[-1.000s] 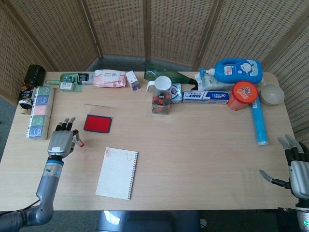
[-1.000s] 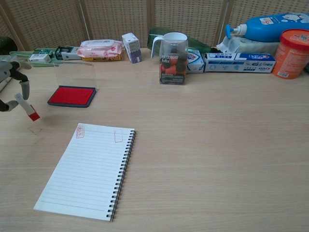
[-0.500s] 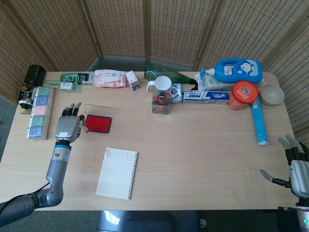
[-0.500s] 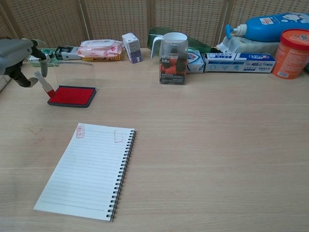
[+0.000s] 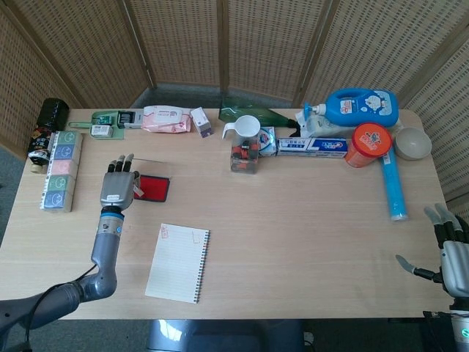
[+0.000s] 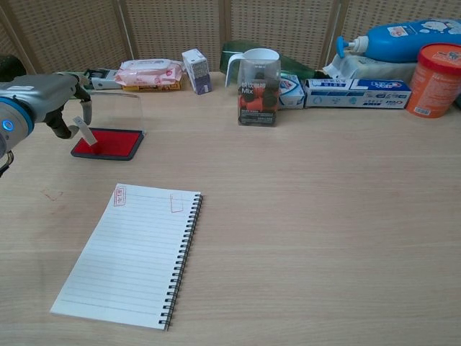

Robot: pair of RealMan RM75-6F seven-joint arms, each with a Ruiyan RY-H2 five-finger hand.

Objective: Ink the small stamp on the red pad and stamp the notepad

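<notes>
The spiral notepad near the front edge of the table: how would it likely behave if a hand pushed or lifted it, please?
The notepad lies flat on smooth wood, so a push would probably slide it rather than tip it. It looks thin, so it is likely light and would flex if lifted by one corner. Its wire spiral edge should stay stiffer.

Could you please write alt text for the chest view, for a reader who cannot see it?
The left hand holds a small stamp tilted, its tip on the open red ink pad. A spiral notepad bearing two red marks lies nearer the camera.
</notes>
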